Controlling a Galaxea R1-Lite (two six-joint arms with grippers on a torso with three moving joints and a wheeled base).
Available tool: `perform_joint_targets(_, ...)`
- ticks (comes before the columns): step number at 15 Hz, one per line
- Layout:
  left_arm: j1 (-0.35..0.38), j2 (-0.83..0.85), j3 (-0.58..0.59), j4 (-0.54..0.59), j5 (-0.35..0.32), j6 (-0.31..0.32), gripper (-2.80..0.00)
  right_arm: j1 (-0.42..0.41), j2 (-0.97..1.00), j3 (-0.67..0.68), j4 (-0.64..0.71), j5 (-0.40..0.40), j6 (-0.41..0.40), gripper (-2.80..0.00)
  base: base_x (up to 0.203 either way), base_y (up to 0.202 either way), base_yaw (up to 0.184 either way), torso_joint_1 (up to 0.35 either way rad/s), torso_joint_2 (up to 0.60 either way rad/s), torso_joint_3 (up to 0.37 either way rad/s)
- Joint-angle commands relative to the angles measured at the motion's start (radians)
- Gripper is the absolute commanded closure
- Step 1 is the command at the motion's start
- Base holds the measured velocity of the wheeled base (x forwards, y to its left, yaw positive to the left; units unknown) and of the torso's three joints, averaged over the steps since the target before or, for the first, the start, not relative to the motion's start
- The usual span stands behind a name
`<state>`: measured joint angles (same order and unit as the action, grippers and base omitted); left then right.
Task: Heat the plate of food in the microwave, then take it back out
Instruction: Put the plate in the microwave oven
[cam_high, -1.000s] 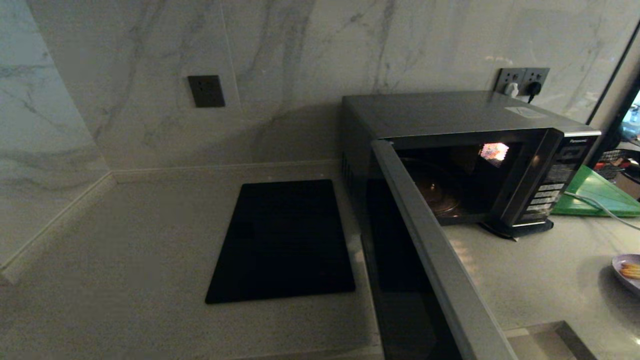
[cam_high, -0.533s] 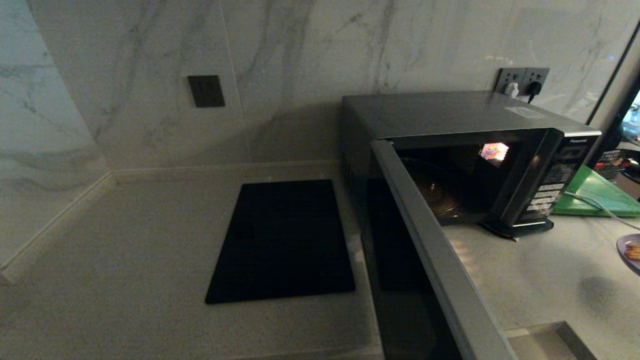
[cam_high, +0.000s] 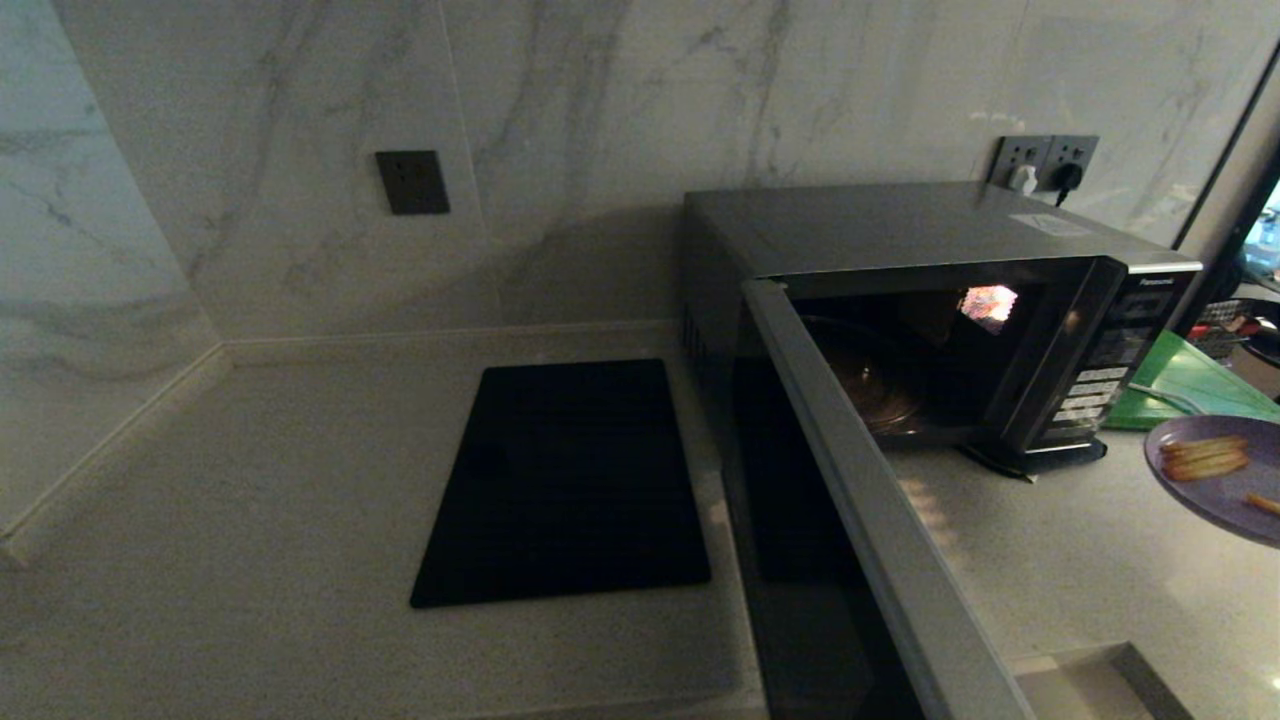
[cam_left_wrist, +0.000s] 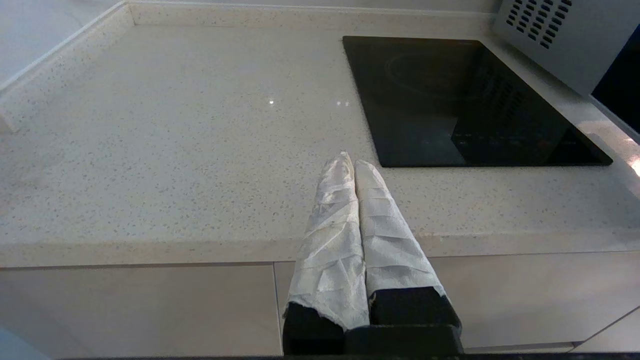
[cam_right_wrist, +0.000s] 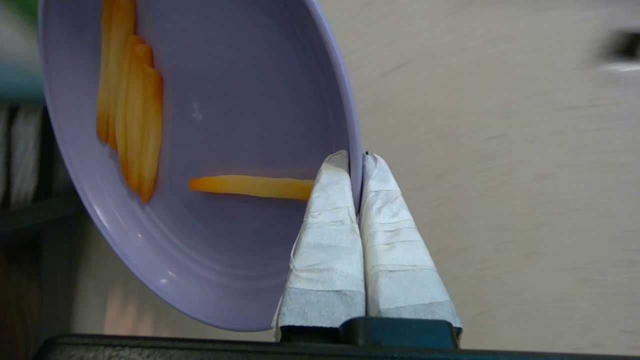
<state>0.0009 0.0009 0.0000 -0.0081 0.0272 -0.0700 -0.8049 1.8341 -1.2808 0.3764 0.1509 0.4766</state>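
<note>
Left gripper (cam_left_wrist: 354, 162): parked over the table's front edge, jaws clenched on nothing, wrapped fingers (cam_left_wrist: 332, 235) pressed together.
Table (cam_high: 250, 520): pale speckled stone, running to the marble wall.
Black panel (cam_high: 565, 480): flat on the table, just left of the microwave.
Microwave (cam_high: 900, 230): at the back wall, door (cam_high: 880, 540) swung wide toward the camera, cavity lit and glass turntable (cam_high: 880, 385) bare.
Green board (cam_high: 1190, 385): right of the microwave, behind the plate.
Plate (cam_high: 1215, 480): at the right edge of the head view, lifted clear of the table, outside the microwave, tilted; orange sticks (cam_right_wrist: 130, 105) lying on it.
Right gripper (cam_right_wrist: 356, 161): jaws grasping the plate's rim, one finger inside the rim, one outside.
</note>
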Motion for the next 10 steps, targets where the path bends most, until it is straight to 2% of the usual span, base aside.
perform_joint_targets(1,0.001,0.001,0.0,-0.001,0.0,-0.001,0.0,0.108,-0.044,0.011,0.016,0.001,-0.002,0.0,0.0,0.0,0.0,0.0,0.0,0.0)
perform_joint_targets(7,0.001,0.001,0.0,-0.001,0.0,-0.001,0.0,0.367,-0.078,0.038,0.082,0.035,-0.021,0.0,0.0,0.0,0.0,0.0,0.0,0.0)
perform_joint_targets(10,0.0,0.001,0.0,-0.001,0.0,-0.001,0.0,0.466,-0.075,0.032,0.093,0.07,-0.02,0.0,0.0,0.0,0.0,0.0,0.0,0.0)
